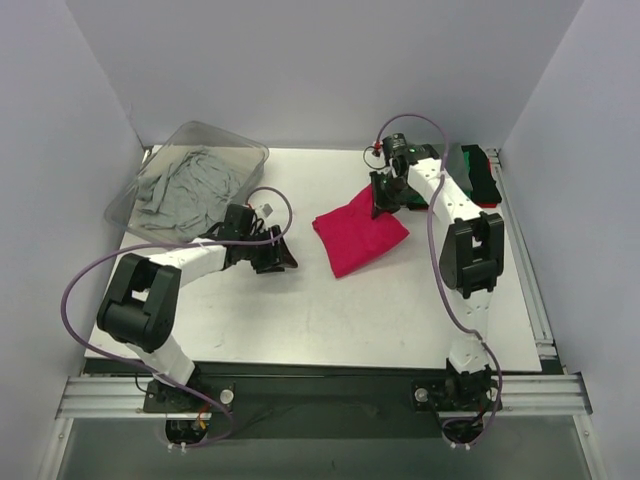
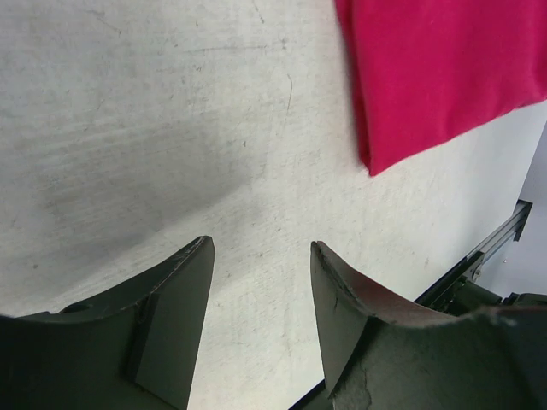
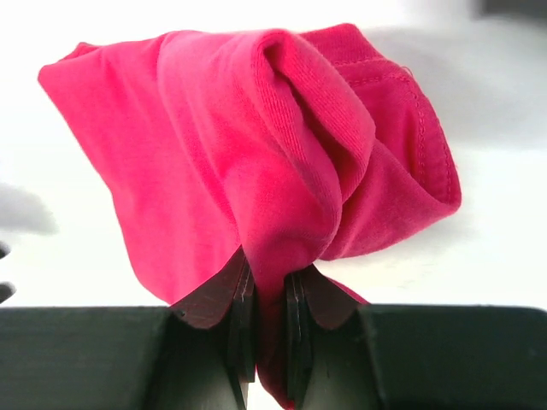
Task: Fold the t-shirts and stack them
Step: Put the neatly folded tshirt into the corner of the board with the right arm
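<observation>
The folded magenta-red t-shirt (image 1: 358, 236) lies at the table's middle right. My right gripper (image 1: 385, 203) is shut on its far corner, and the wrist view shows bunched cloth (image 3: 256, 154) pinched between the jaws. My left gripper (image 1: 276, 260) is open and empty, low over the bare table left of the shirt; its wrist view shows the shirt's edge (image 2: 427, 77) at the upper right. A stack of folded t-shirts (image 1: 480, 173), green, black and red, sits at the far right edge. Light grey t-shirts (image 1: 190, 185) lie in the bin.
A clear plastic bin (image 1: 150, 165) stands at the far left corner of the white table (image 1: 330, 320). Grey walls close in the left, back and right sides. A metal rail (image 1: 540, 330) runs along the table's right edge.
</observation>
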Available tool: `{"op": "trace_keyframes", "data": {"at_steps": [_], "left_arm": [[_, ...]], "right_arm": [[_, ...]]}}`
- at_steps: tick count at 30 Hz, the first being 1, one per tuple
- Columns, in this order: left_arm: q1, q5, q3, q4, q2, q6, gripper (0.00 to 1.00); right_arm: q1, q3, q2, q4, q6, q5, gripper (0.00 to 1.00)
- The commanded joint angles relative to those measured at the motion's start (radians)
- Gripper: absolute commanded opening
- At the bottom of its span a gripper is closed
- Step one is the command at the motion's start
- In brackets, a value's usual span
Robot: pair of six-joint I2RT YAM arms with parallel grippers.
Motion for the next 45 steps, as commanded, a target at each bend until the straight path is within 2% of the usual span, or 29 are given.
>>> {"op": "trace_keyframes", "data": {"at_steps": [1,13,23,29,38,45], "left_arm": [[0.002,-0.010,-0.013,-0.001,-0.051,0.025,0.59],[0.003,-0.017,-0.053,-0.012,-0.076,0.030,0.59],[0.003,-0.014,-0.113,0.016,-0.094,0.007,0.59],[0.003,-0.011,-0.145,0.036,-0.111,0.003,0.59],[0.000,-0.008,-0.165,0.046,-0.146,0.007,0.59],[0.000,-0.008,-0.186,0.043,-0.156,0.007,0.59]], "right_arm": [[-0.009,0.096,0.053,-0.147,-0.064,0.155,0.00],[-0.032,0.303,0.140,-0.177,-0.064,0.294,0.00],[-0.049,0.484,0.200,-0.177,-0.087,0.350,0.00],[-0.074,0.616,0.225,-0.138,-0.099,0.325,0.00],[-0.143,0.642,0.197,-0.039,-0.063,0.290,0.00],[-0.193,0.687,0.200,0.035,-0.023,0.201,0.00]]}}
